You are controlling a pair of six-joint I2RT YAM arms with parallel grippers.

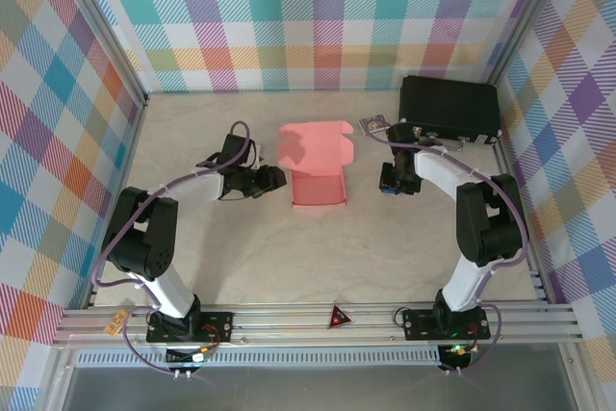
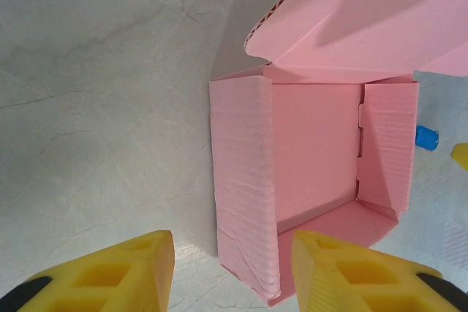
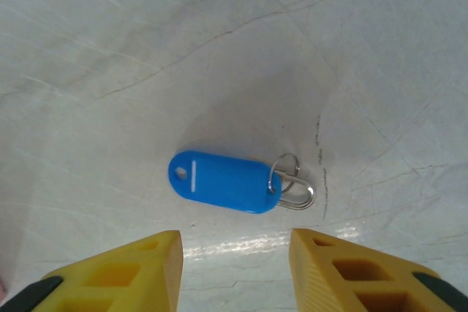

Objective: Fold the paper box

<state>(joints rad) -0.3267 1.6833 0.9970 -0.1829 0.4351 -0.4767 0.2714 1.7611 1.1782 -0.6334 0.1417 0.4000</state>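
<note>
The pale marbled desk (image 1: 289, 257) carries a large black rectangular case (image 1: 449, 108) in its far corner at about 1 o'clock. The salmon-pink paper box (image 1: 318, 180) sits near the desk's centre.

The box is part-formed. It is a shallow tray with both side walls up, and its lid stands open from the edge at 12 o'clock. The left wrist view shows fine ribbing on the walls and a slotted tab inside the right wall.

I judge it light, thin card that is stiff along the panels and bends readily at the creases. It should crush easily under a hard pinch and slide on the smooth desk. The best hold looks to be the lid's free edge, brought down toward 6 o'clock while a side wall is steadied.

The left gripper (image 1: 272, 180) is just beside the box at its 9 o'clock. Its yellow jaws are spread and grasp nothing, lined up on either side of the near left wall. I cannot tell whether they touch it.

The right gripper (image 1: 393, 180) is at the box's 3 o'clock, well apart from it. Its jaws are likewise spread and empty above a small blue plastic key tag (image 3: 223, 182) with a metal ring (image 3: 292, 184).
</note>
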